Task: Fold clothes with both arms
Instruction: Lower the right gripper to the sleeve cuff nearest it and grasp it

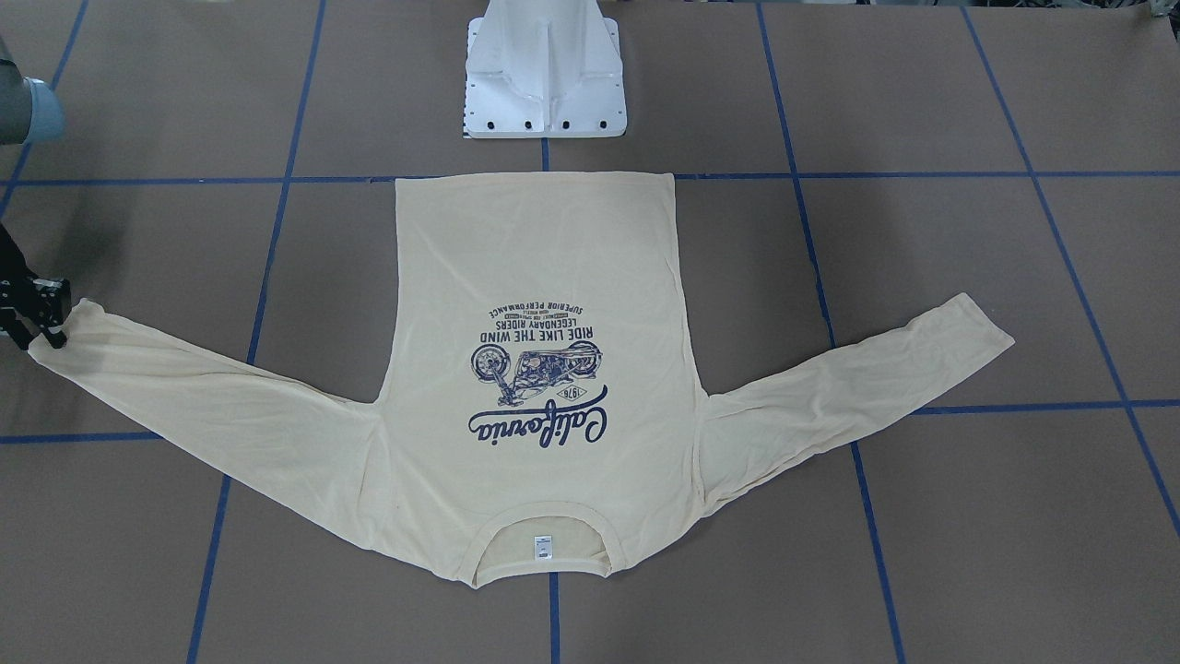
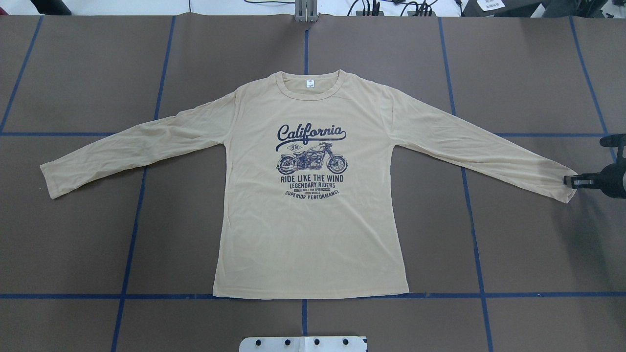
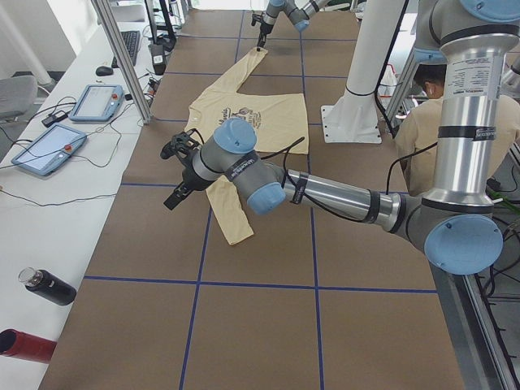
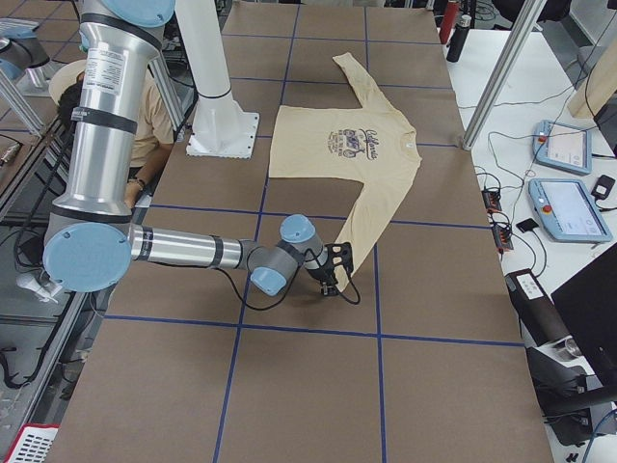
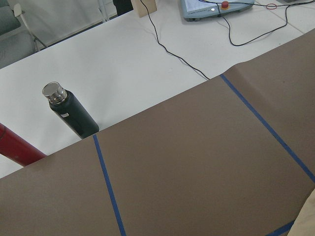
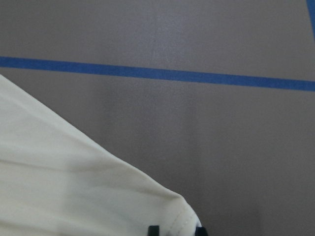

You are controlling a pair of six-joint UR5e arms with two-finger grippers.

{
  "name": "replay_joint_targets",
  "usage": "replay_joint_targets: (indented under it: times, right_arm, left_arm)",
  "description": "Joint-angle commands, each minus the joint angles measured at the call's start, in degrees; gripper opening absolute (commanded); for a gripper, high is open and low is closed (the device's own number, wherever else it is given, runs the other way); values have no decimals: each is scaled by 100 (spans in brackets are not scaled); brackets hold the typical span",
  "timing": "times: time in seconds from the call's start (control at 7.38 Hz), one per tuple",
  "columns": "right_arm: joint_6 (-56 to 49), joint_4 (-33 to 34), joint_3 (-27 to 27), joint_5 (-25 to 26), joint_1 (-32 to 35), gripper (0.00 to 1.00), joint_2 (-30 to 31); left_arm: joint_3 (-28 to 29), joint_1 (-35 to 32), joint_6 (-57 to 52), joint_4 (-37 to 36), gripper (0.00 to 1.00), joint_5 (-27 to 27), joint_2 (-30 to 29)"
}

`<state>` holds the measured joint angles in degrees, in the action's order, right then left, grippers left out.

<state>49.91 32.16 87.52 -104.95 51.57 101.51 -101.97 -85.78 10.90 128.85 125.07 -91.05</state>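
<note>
We see our right fingers (image 6: 152, 229) parted astride the T-shirt's (image 2: 313, 220) cuff (image 6: 179, 219), its sleeve (image 2: 479, 146) running lengthwise away from them; the left fingers (image 3: 173, 197) hang farther off, grip unclear

A robotics laboratory is indicated. Two robot arms (image 3: 325, 191) are seen reaching over a table (image 2: 538, 234) that is covered in brown paper and divided into squares by blue tape lines (image 2: 538, 295). A white pedestal (image 1: 546, 69) is fixed at one long edge. Along the opposite edge a white bench (image 5: 123, 64) is set, where teach pendants (image 3: 96, 102) and loose cables (image 5: 172, 51) are laid between aluminium frame posts (image 3: 122, 61).
</note>
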Motion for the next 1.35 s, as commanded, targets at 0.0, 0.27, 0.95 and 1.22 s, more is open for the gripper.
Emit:
replay_joint_targets:
  times: [0.0, 0.27, 0.95, 1.22]
  right_arm:
    - [10, 1, 2, 70, -7, 0, 0]
    - [-8, 9, 316, -16, 11, 0, -26]
    - [175, 3154, 2407, -360, 450, 0, -1574]
    - [727, 4844, 2340, 286, 49, 0, -3374]
  left_arm:
    - [-7, 0, 0, -9, 100, 0, 9]
    - [1, 0, 0, -9, 100, 0, 9]
    - [19, 0, 9, -18, 100, 0, 9]
    - [19, 0, 9, -18, 100, 9, 0]
